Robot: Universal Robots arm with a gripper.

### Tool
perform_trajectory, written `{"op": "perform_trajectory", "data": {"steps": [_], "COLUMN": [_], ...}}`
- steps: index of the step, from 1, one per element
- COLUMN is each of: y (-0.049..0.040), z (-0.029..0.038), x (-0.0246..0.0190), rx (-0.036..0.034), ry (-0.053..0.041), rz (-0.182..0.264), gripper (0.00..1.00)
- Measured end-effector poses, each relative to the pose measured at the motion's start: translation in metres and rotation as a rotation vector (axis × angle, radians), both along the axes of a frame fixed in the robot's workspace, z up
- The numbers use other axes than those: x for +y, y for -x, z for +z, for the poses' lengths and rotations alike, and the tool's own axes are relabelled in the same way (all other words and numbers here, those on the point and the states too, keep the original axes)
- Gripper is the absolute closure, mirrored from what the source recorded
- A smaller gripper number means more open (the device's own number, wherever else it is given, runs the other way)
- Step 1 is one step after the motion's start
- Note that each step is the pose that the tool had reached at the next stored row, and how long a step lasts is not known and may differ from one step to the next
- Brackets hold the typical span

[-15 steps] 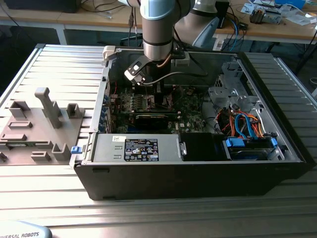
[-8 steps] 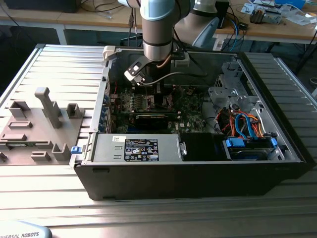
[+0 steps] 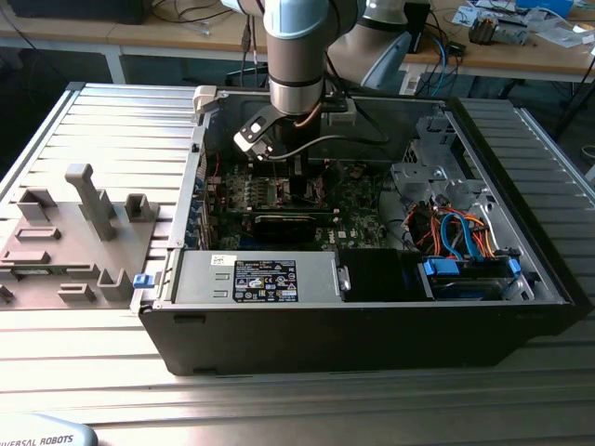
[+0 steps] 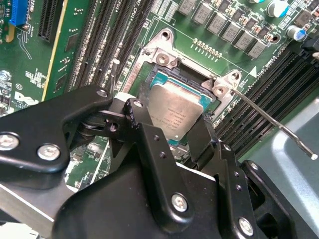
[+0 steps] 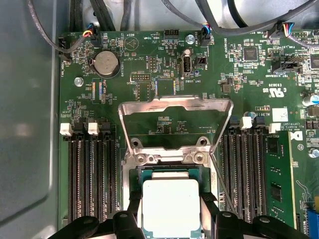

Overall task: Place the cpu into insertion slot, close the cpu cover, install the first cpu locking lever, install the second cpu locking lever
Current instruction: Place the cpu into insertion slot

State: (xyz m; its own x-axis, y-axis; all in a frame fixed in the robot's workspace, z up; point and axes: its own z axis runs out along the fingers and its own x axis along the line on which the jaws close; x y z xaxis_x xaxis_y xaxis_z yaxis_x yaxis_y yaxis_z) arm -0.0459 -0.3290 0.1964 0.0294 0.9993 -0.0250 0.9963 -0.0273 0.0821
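While the black two-finger gripper point(image 5: 171, 219) pinches the thin square silvery-grey cpu point(image 5: 171, 206) by two opposite edges just over the dark metal-rimmed insertion slot point(image 5: 169, 172), it looks light, stiff, slippery and fragile, best held edge-only.

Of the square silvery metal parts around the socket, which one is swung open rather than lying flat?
The cpu cover, the hollow metal frame hinged at the insertion slot, stands raised. The cpu, a solid plate, lies flat between the gripper fingers.
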Motion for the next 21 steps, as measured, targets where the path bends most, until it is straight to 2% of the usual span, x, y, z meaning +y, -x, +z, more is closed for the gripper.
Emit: {"op": "perform_trajectory", "data": {"steps": [9,11,12,19,21], "y": [-0.0005,-0.0007,-0.0006,-0.0004,-0.0004], "z": [-0.0003,-0.0007,-0.0004,0.0000,0.0022], "x": [0.0002,0.0004,0.0002,-0.0001,-0.0002], "rx": [-0.0009,-0.0012,-0.0007,-0.0001,-0.0001], "ry": [-0.0007,-0.0017,-0.0009,0.0000,0.0000], "rz": [0.000,0.000,0.000,0.000,0.000], "gripper": [0.46,0.45,0.38,0.38,0.38]}}
